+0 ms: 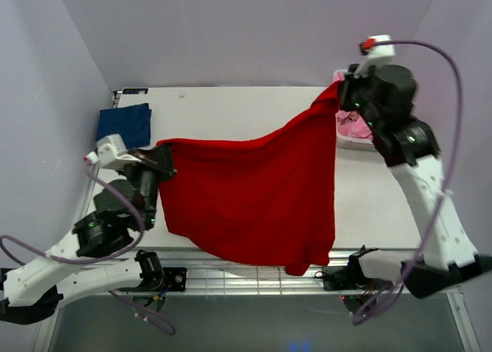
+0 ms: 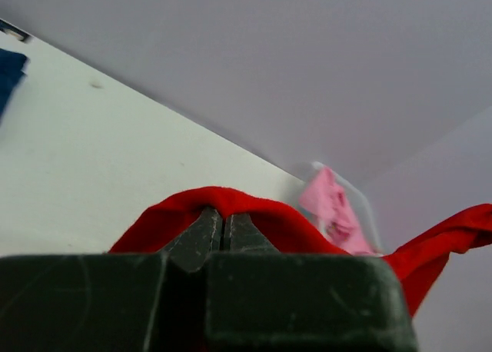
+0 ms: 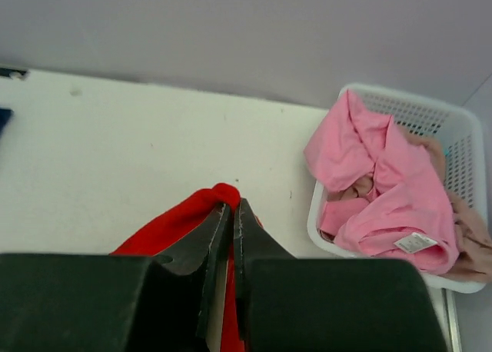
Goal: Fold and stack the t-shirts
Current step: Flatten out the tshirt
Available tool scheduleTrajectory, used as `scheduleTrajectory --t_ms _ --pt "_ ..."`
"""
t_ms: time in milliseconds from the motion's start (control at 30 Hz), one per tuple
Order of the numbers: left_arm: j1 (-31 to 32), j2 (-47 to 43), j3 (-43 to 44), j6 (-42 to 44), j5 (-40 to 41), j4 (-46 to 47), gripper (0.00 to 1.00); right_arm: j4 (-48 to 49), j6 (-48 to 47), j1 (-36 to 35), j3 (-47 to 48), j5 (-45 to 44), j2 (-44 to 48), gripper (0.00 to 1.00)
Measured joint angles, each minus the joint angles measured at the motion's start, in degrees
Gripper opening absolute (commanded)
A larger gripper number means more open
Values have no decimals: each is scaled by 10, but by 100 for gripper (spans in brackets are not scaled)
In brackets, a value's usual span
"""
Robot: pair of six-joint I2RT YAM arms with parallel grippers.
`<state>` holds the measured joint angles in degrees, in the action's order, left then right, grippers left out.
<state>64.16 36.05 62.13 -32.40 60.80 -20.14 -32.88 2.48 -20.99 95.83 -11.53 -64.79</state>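
– At the upper left of the overhead view, what lies on the table (image 1: 231,110)?
– A navy t-shirt (image 1: 124,124), apparently folded, well apart from the work. Just to its right, the left gripper (image 1: 164,161) has its fingers pressed together on one corner of the red t-shirt (image 1: 254,198). Its wrist view shows cloth bunched over the closed tips.
– And the shirt itself?
– It hangs spread across the middle of the frame between both arms, its lower hem draped past the table's near edge. I judge it light, limp and not slippery. It will sag and crease wherever it is unsupported, so corners or shoulder seams are the places to hold.
– The right side?
– At the upper right the right gripper (image 1: 344,91) is raised, fingers clamped on the opposite corner. Below it stands the white basket (image 3: 461,129), with a pink t-shirt (image 3: 384,183) and a beige one (image 3: 470,240) inside.
– Anything in the way?
– The basket sits near the red cloth's right edge, so a swinging hem might catch its rim. The hem hanging off the front could snag on the rail (image 1: 231,269) there.
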Motion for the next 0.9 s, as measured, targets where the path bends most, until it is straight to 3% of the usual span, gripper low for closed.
scheduleTrajectory --t_ms 100,133,167,233,267,300,367,400,467,633,833,900 --pt "-12 31 -102 101 66 150 4 49 2 0 -21 -12 -117 8" --pt "-36 40 -148 148 72 220 26 69 4 1 -26 -14 -159 8" --pt "-66 50 -188 182 68 272 48 87 6 2 -31 -14 -197 19" --pt "-172 89 -262 214 50 338 97 125 15 3 -50 -10 -259 58" --pt "-222 120 -277 210 41 342 98 140 18 3 -57 -6 -283 92" --pt "-260 151 -277 197 38 346 98 147 16 3 -57 0 -300 96" --pt "-312 229 -256 180 32 343 98 163 9 3 -57 6 -329 99" --pt "-320 264 -238 172 30 343 98 171 7 3 -60 8 -333 90" --pt "-322 311 -209 157 18 343 98 202 0 3 -86 12 -323 90" --pt "-321 306 -191 130 -10 344 98 268 -19 3 -193 10 -249 91" --pt "-322 304 -179 108 -100 354 98 311 -33 4 -210 3 -254 98" --pt "-322 324 -174 104 -121 352 95 321 -34 4 -203 3 -284 90"
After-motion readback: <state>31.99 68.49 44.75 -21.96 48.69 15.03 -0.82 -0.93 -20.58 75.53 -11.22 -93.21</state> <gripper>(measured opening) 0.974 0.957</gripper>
